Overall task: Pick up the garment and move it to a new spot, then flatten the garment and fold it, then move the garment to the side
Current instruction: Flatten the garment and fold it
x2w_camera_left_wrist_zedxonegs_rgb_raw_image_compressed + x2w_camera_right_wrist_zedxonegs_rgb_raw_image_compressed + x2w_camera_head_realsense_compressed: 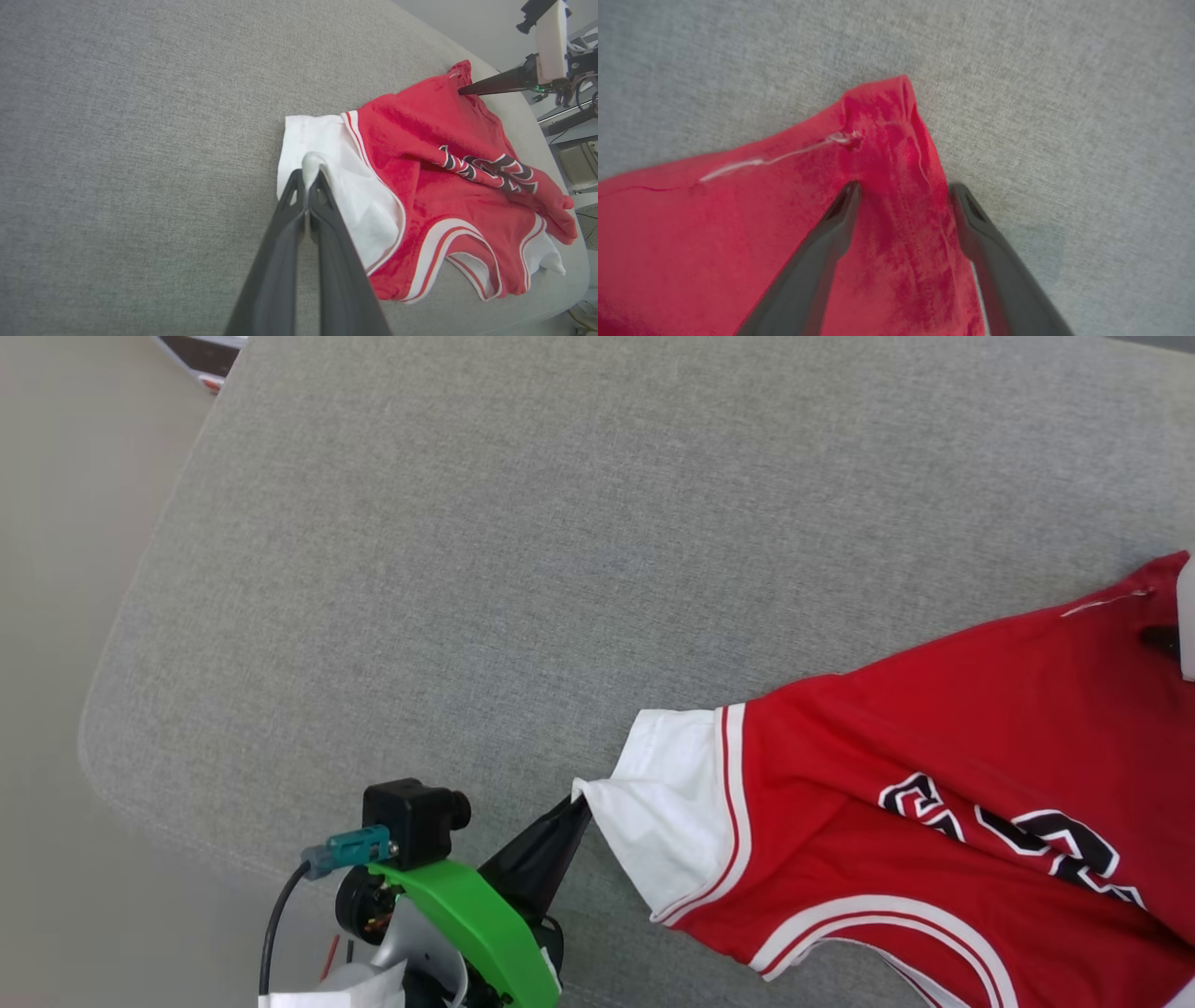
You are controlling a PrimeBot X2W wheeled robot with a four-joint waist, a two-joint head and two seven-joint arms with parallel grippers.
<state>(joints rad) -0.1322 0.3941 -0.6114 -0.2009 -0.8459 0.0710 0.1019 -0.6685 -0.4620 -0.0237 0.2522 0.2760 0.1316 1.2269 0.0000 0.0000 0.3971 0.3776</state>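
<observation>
1. Left gripper point(308, 181) pinches the white sleeve point(322, 144) of the shirt point(934, 737) on the grey cushion point(467, 523). It's a thin bite that could slip.
2. Right gripper point(906, 186) gapes astride the red corner point(887, 116); a shallow close risks missing cloth.

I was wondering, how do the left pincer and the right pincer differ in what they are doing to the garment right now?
The left pincer is shut, while the right pincer stands open. The left pincer pinches the white sleeve of the garment; the right pincer only straddles a red corner, fingers either side. Both have long dark fingers and work on the grey cushion.
</observation>
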